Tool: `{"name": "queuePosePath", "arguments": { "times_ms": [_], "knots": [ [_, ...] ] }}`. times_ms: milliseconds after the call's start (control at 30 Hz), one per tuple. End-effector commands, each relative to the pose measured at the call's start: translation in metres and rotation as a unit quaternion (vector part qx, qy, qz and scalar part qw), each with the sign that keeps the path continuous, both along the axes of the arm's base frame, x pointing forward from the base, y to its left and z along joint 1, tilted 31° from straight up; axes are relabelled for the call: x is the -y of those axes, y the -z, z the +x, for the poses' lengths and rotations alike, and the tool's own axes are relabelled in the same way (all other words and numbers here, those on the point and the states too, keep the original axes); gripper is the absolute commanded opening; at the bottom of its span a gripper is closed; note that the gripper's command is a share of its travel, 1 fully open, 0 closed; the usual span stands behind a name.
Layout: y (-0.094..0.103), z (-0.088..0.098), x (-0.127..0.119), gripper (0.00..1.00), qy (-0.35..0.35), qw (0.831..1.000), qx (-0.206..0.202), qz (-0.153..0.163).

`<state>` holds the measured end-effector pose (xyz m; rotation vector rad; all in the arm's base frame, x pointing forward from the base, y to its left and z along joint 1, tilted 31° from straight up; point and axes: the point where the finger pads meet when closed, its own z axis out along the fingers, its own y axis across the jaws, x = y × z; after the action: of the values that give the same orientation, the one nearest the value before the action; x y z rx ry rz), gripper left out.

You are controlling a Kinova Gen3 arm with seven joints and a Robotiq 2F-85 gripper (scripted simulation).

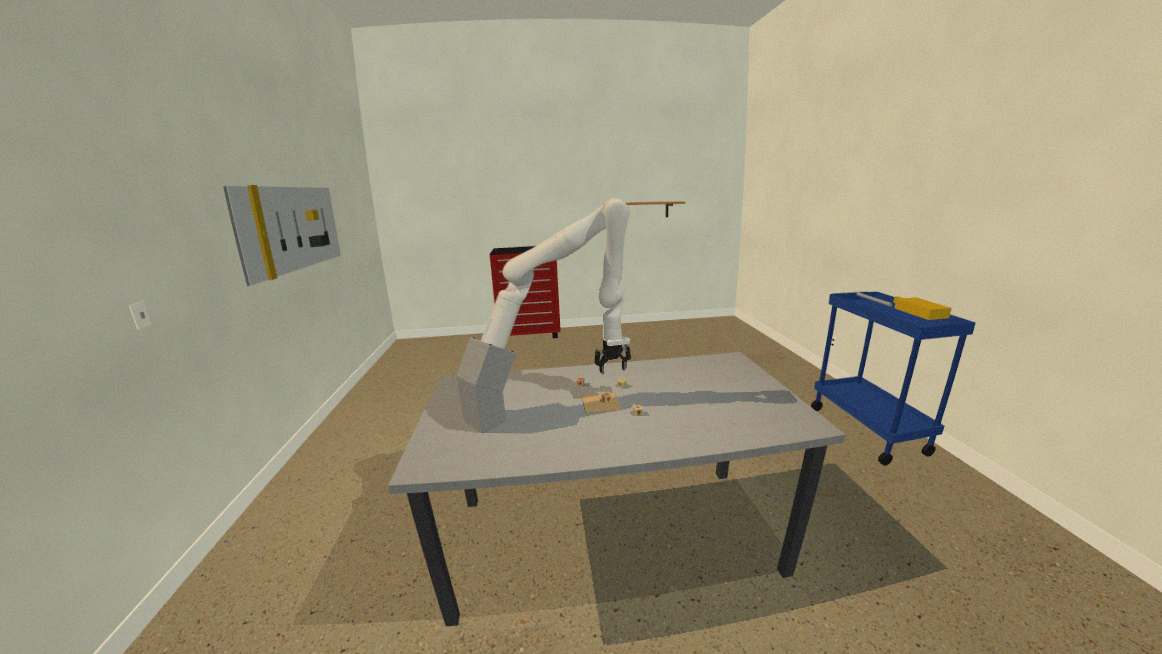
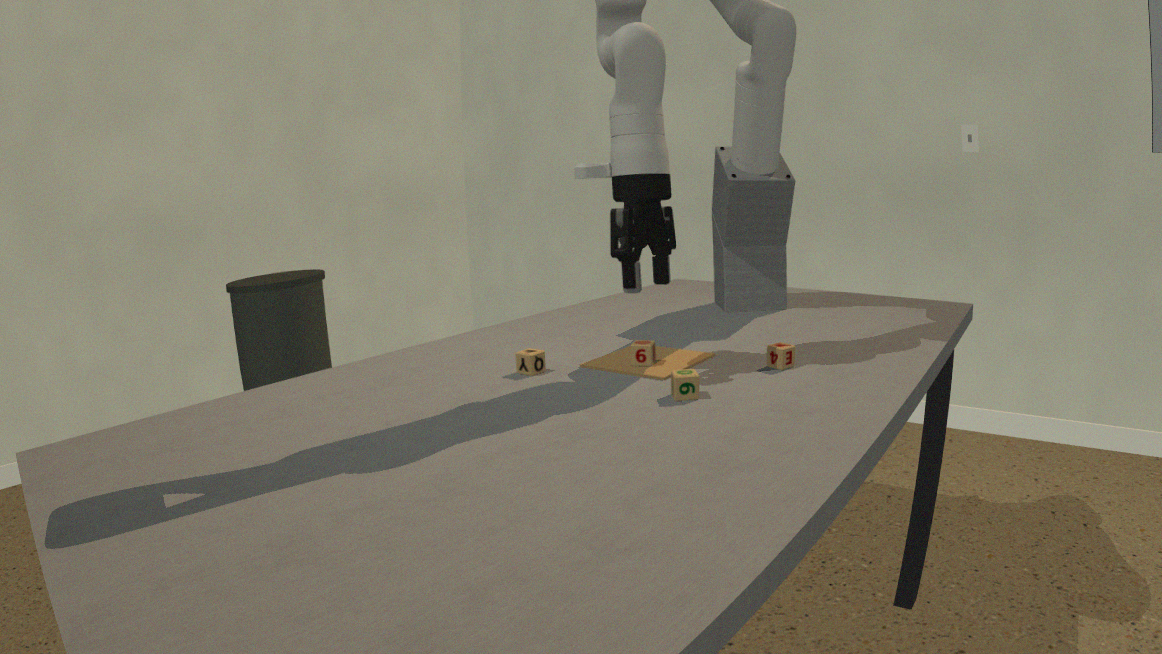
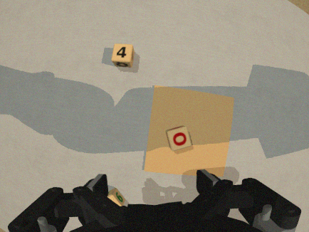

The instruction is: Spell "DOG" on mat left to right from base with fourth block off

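Note:
My gripper (image 1: 613, 369) (image 2: 647, 284) (image 3: 152, 183) is open and empty, high above the table. The tan mat (image 1: 593, 406) (image 2: 691, 357) (image 3: 213, 114) lies flat. A block (image 1: 607, 398) (image 2: 642, 354) (image 3: 179, 138) with a red O on top sits on it, slightly turned. A block (image 1: 638, 410) (image 2: 530, 362) (image 3: 122, 53) with a black 4 on top lies off the mat. A green-lettered block (image 1: 622, 382) (image 2: 685, 385) (image 3: 117, 196) is off the mat, partly hidden by the left finger in the wrist view. A red-lettered block (image 1: 580, 381) (image 2: 780, 356) showing E and 4 on its sides is off the mat, outside the wrist view.
The grey table (image 1: 691, 438) (image 2: 406, 519) carries the robot's base (image 1: 481, 389) (image 2: 749, 235) at one end. Arm shadows cross the table and part of the mat. A blue cart (image 1: 878, 406) and a red tool cabinet (image 1: 536, 300) stand away from the table.

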<state>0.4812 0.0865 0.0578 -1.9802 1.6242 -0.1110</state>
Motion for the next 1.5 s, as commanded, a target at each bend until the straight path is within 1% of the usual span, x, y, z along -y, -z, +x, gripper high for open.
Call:
{"name": "queuePosePath", "arguments": {
  "times_ms": [0,33,167,200,267,367,400,467,567,600,767,800,867,967,1000,1067,1167,1200,1367,1400,1467],
  "knots": [
    [0.001,0.000,0.003,1.00,-0.004,1.000,-0.001,-0.001],
    [-0.001,0.008,0.006,1.00,-0.004,1.000,0.003,0.000],
    [0.001,0.004,0.006,1.00,-0.004,1.000,0.000,0.000],
    [-0.001,0.012,0.010,1.00,-0.005,1.000,0.003,0.000],
    [0.001,0.008,0.010,1.00,-0.005,1.000,0.000,0.001],
    [0.001,0.008,0.010,1.00,-0.005,1.000,0.000,0.001],
    [-0.001,0.016,0.014,1.00,-0.005,1.000,0.003,0.001],
    [0.001,0.012,0.014,1.00,-0.005,1.000,0.000,0.001],
    [0.001,0.012,0.014,1.00,-0.005,1.000,0.000,0.001],
    [-0.001,0.020,0.018,1.00,-0.005,1.000,0.003,0.001],
    [0.001,0.016,0.018,1.00,-0.005,1.000,0.000,0.001],
    [0.000,0.024,0.023,1.00,-0.005,1.000,0.003,0.001],
    [0.001,0.020,0.022,1.00,-0.005,1.000,0.000,0.001],
    [0.001,0.020,0.022,1.00,-0.005,1.000,0.000,0.001],
    [0.000,0.028,0.027,1.00,-0.005,1.000,0.003,0.000],
    [0.001,0.024,0.027,1.00,-0.005,1.000,-0.001,0.001],
    [0.001,0.024,0.027,1.00,-0.005,1.000,-0.001,0.001],
    [0.000,0.032,0.032,1.00,-0.005,1.000,0.003,0.000],
    [0.002,0.028,0.032,1.00,-0.005,1.000,-0.001,0.000],
    [0.000,0.035,0.037,1.00,-0.005,1.000,0.002,-0.001],
    [0.002,0.031,0.037,1.00,-0.005,1.000,-0.001,0.000]
  ]
}}
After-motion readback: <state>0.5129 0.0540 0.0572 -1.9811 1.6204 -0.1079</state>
